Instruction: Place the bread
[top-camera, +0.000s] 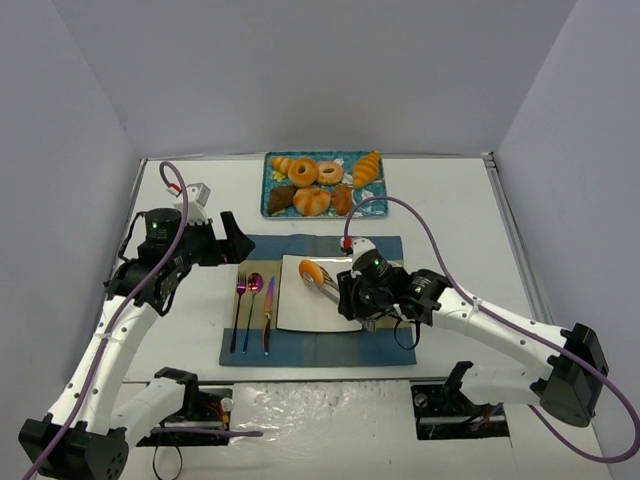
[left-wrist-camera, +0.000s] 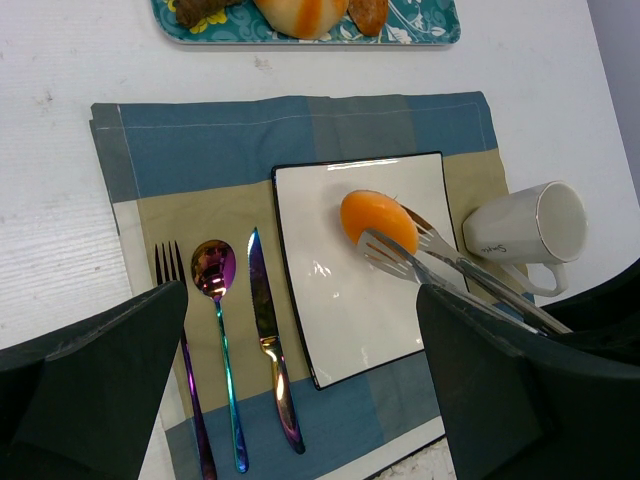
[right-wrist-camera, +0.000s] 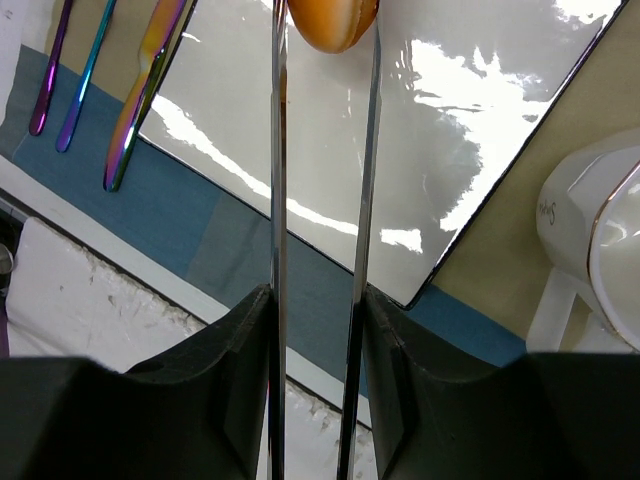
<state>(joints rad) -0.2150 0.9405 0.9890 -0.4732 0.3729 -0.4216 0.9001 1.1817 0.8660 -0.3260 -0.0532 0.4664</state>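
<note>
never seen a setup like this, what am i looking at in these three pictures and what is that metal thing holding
These are two robot arms bolted to a table. One picture looks down from above and behind them. The other two come from small cameras on each wrist. The right gripper is shut on metal tongs, and the tongs pinch the bread, a small orange roll, over a white square plate. I cannot tell whether the roll touches the plate. The left gripper is open and holds nothing. A placemat carries the plate and, beside it, a fork, spoon and knife. A white cup stands on the plate's other side. A tray of pastries sits at the far edge.
</note>
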